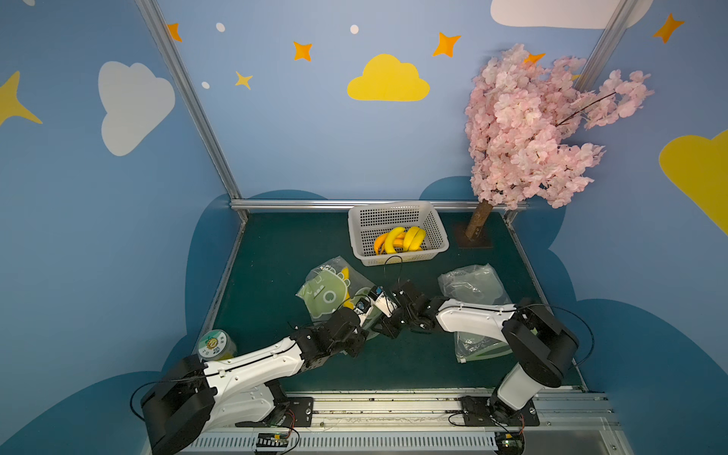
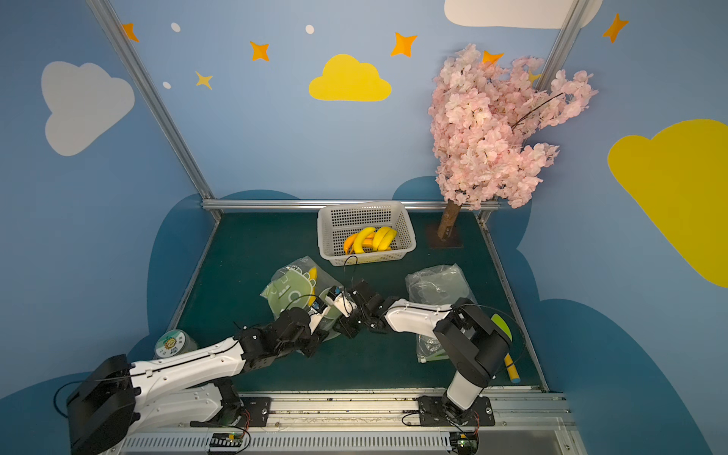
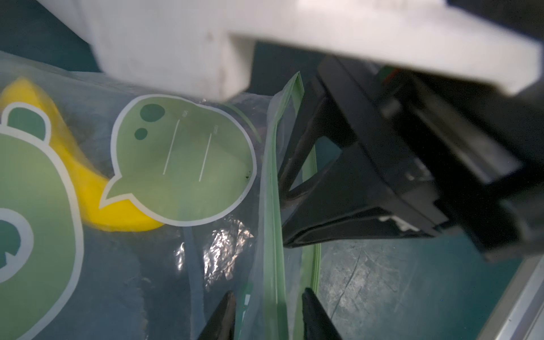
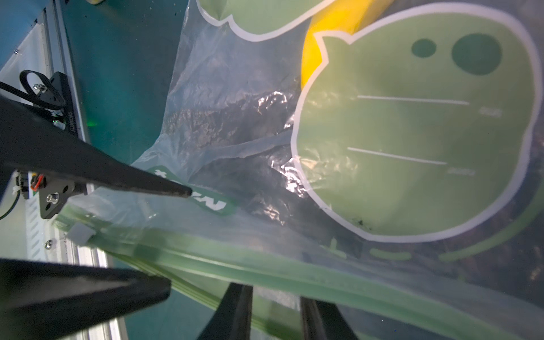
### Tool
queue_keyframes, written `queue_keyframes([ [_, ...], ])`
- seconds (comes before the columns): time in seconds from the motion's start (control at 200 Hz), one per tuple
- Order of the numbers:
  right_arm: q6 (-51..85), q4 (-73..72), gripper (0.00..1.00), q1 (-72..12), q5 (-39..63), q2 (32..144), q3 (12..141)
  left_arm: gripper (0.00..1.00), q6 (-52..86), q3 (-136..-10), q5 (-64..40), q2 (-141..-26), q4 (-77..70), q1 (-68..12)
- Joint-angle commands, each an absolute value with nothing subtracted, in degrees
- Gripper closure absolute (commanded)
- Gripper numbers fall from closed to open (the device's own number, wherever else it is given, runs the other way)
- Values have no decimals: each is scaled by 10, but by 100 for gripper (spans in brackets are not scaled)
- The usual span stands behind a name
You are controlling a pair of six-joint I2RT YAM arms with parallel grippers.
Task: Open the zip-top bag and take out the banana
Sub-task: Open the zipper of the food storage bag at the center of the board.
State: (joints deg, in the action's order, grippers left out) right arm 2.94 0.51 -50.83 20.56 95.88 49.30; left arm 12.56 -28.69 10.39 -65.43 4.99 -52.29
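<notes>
The zip-top bag [image 1: 327, 293] lies in the middle of the green table [image 1: 275, 244], just below the white basket [image 1: 394, 214]. The banana [image 1: 345, 273] is inside it. The bag's green zip edge [image 3: 273, 235] sits between the fingers of the left gripper [image 3: 268, 315], which stand apart. The right gripper [image 4: 273, 306] touches that edge too; I cannot tell if it pinches. There is bare table at the lower middle of both top views.

The dark green table [image 1: 275, 256] carries a white mesh basket [image 1: 394, 208] at the back. A blossom tree's base [image 1: 474, 241] sits back right and the printed zip-top bag [image 1: 325, 291] mid-table. A crumpled clear bag [image 1: 472, 283] lies to the right, and a round tin [image 1: 214, 346] stands front left.
</notes>
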Motion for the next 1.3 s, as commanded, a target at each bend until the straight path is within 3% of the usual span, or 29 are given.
queue_keyframes([
  [0.0, 27, 10, 72, -508, 206, 962, 505, 69, 121, -305, 110, -677, 49, -526],
  [0.12, 26, 8, 72, -508, 208, 959, 504, 79, 128, -304, 120, -692, 34, -526],
  [0.235, 25, 8, 72, -508, 208, 957, 501, 97, 134, -305, 138, -687, 30, -525],
  [0.766, 21, -11, 68, -502, 209, 931, 484, 97, 168, -271, 170, -607, 7, -534],
  [1.101, 7, 25, 73, -519, 182, 957, 513, 97, 171, -242, 290, -543, -27, -579],
  [1.296, -24, 17, 62, -519, 177, 961, 549, 97, 166, -242, 281, -567, -51, -593],
])
